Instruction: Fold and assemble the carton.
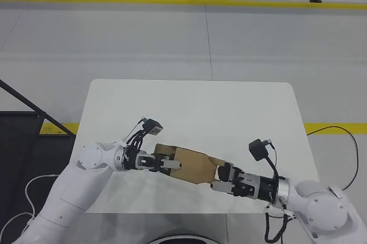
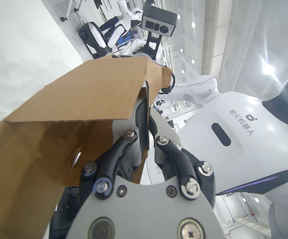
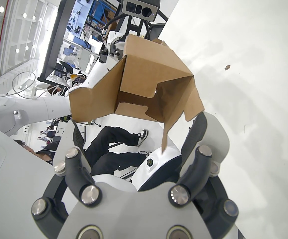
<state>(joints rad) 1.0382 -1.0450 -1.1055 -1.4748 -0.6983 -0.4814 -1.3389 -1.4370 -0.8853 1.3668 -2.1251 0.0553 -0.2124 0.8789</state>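
Top view: carton (image 1: pixel 189 165) sits between left tool (image 1: pixel 170 163), clamped on it, and wide-apart right tool (image 1: pixel 222 175).

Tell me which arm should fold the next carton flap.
Right. The left gripper is shut on the carton, steadying it. The right gripper is open at the open end, a loose flap between its fingers, so it's probably free to fold.

One brown cardboard carton (image 1: pixel 192 165), over the near part of a white rounded table (image 1: pixel 189 110). At its ends: left gripper (image 1: pixel 169 163), right gripper (image 1: pixel 222 176).
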